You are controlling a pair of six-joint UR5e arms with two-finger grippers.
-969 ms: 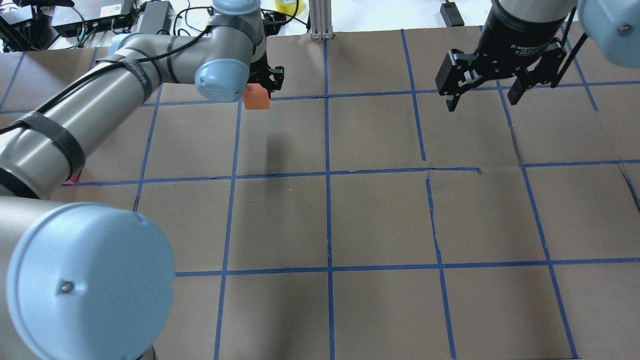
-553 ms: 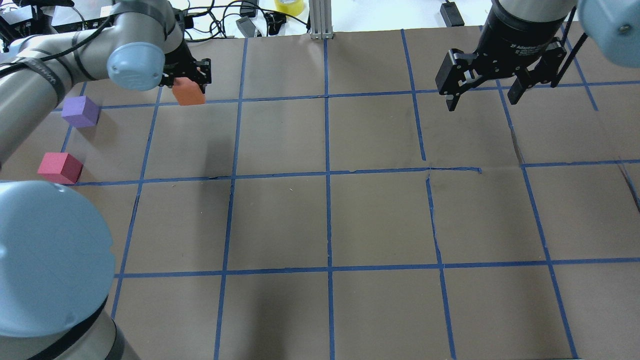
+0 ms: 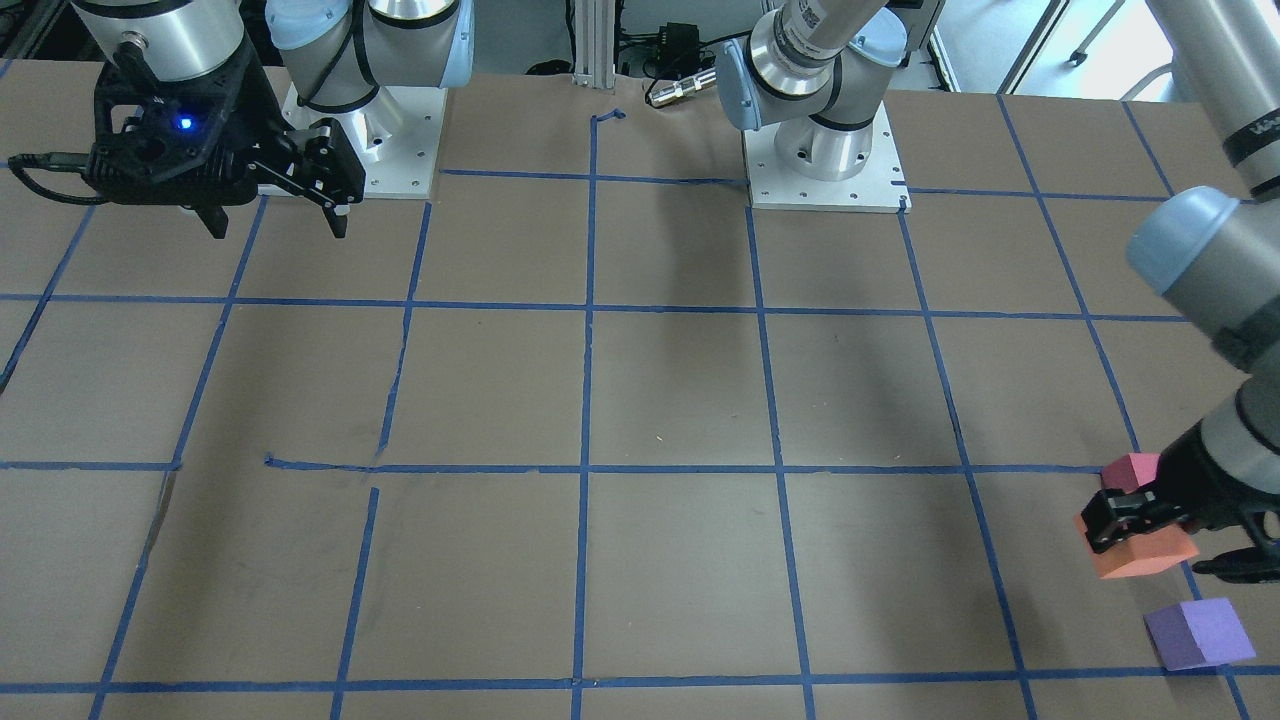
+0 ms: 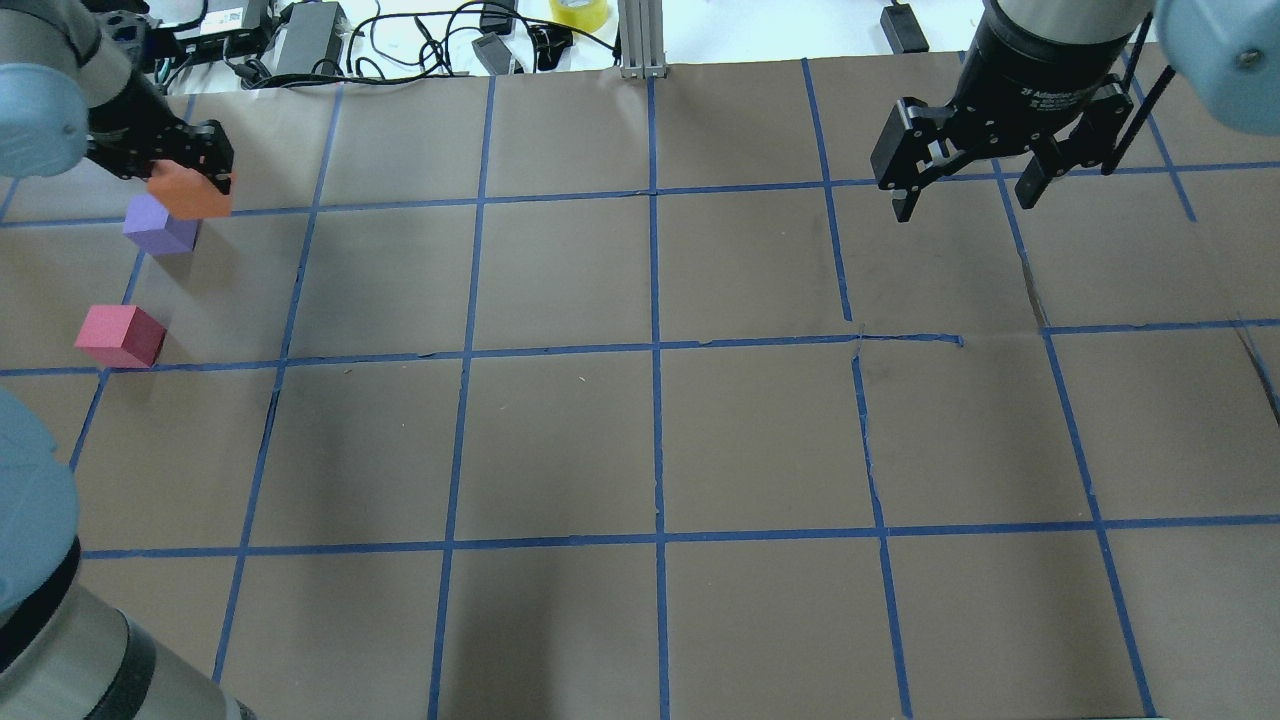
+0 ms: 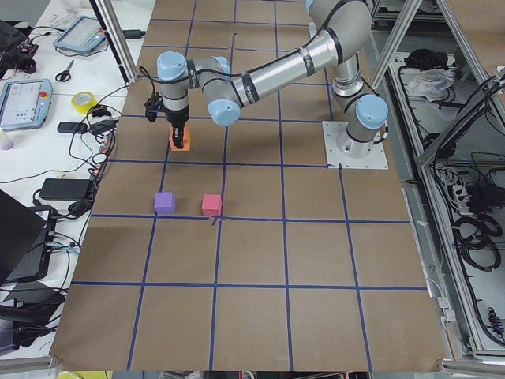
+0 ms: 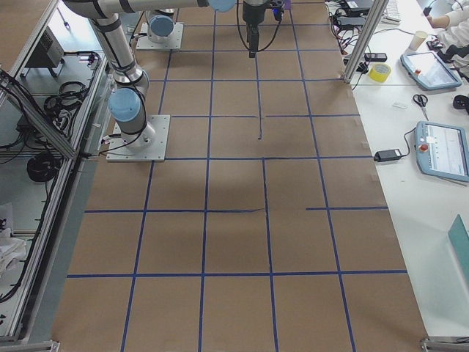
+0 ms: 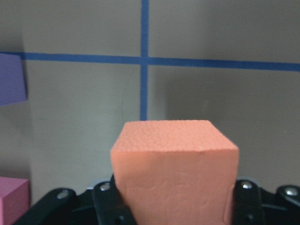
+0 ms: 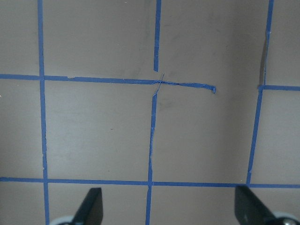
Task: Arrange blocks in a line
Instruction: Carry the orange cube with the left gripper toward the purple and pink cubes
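My left gripper is shut on the orange block and holds it above the table at the far left, overlapping the purple block in the overhead view. The reddish-pink block lies nearer me, on a tape line. In the front-facing view the orange block hangs between the pink block and the purple block. The left wrist view shows the orange block between the jaws, with purple and pink at the left edge. My right gripper is open and empty, high at the far right.
The table is brown paper with a blue tape grid. Cables and power bricks, a yellow tape roll and an aluminium post lie beyond the far edge. The arm bases stand on my side.
My left arm has swung left with the orange block, from near the centre-left to just right of the purple block. The right arm has not moved.
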